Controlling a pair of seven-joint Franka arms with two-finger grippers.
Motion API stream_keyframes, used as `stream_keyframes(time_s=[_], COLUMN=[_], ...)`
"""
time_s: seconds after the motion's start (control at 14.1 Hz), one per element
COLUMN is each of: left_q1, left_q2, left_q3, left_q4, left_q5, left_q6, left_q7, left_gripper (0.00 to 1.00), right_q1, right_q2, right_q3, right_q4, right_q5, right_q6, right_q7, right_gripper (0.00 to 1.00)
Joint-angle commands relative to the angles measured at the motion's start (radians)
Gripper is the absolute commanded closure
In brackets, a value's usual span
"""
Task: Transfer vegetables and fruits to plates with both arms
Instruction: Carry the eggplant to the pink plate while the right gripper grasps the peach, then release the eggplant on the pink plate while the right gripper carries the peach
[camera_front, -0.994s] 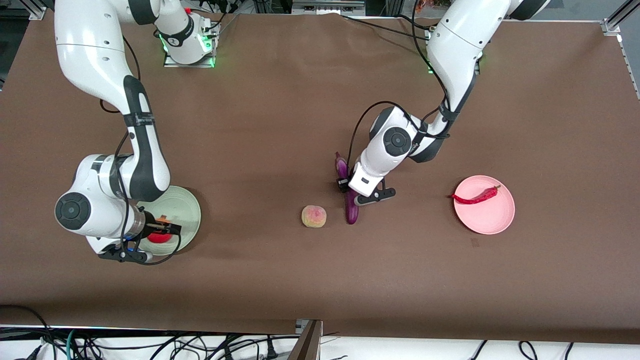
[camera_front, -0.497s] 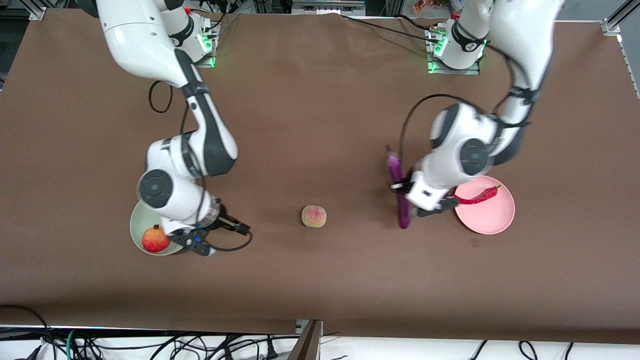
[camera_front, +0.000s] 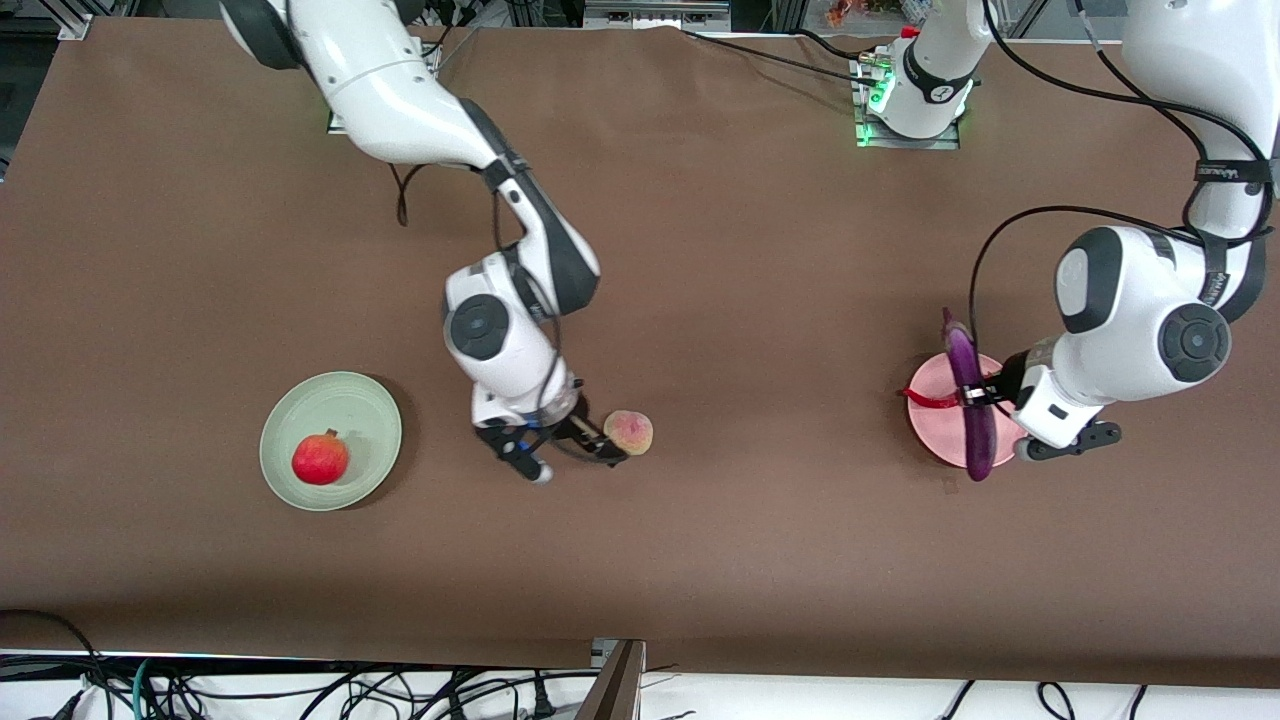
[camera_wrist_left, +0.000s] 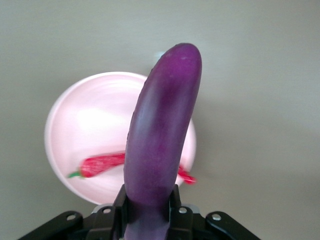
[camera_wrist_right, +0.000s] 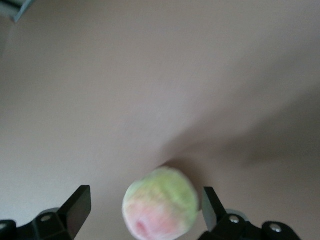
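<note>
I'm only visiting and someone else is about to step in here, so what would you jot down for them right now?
Left end effector: shut on the eggplant, held over the pink plate, where the chili lies.
Right end effector: open, fingers above the peach on the table, not gripping.
Done: pomegranate on the green plate, chili plated.
Left: set the eggplant down, then grasp the peach and probably carry it to the green plate.
</note>
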Motion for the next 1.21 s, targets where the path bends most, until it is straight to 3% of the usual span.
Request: stream_keyframes(time_s=[0.0,0.28,0.35,0.5,0.57,0.64,0.78,0.85,1.14], left_q1=[0.023,0.023,0.023,0.021,0.021,0.021,0.021,0.023,0.023], left_q2=[0.046,0.097,0.108,0.112,0.106,0.102,0.077,0.044,-0.032], left_q3=[-0.006,-0.004,0.001,0.008,0.008,0.008,0.008,0.008,0.002], left_q4=[-0.009,-0.014,-0.014,-0.009,-0.005,-0.002,0.006,0.023,0.216], left_q5=[0.042,0.045,0.045,0.045,0.045,0.045,0.045,0.045,0.039], left_q6=[-0.002,0.006,0.006,0.006,0.0,-0.006,-0.006,-0.006,-0.147], left_q7=[0.007,-0.053,-0.055,-0.053,-0.053,-0.053,-0.052,-0.037,-0.024], left_gripper=[0.98,0.97,0.84,0.04,0.0,0.0,0.0,0.0,0.0], right_q1=[0.029,0.069,0.071,0.077,0.08,0.081,0.081,0.077,0.005], right_q2=[0.071,0.131,0.137,0.146,0.152,0.154,0.149,0.145,0.047], right_q3=[-0.016,-0.027,-0.025,-0.025,-0.025,-0.025,-0.027,-0.027,-0.028], right_q4=[0.09,0.087,0.083,0.08,0.08,0.078,0.077,0.076,0.076], right_q5=[-0.017,-0.054,-0.068,-0.072,-0.072,-0.072,-0.081,-0.095,-0.085], right_q6=[0.027,0.108,0.11,0.111,0.113,0.111,0.11,0.102,-0.123], right_q7=[0.075,0.093,0.095,0.101,0.109,0.107,0.089,0.083,-0.064], right_gripper=[0.02,0.02,0.01,0.02,0.03,0.17,0.75,1.0,1.0])
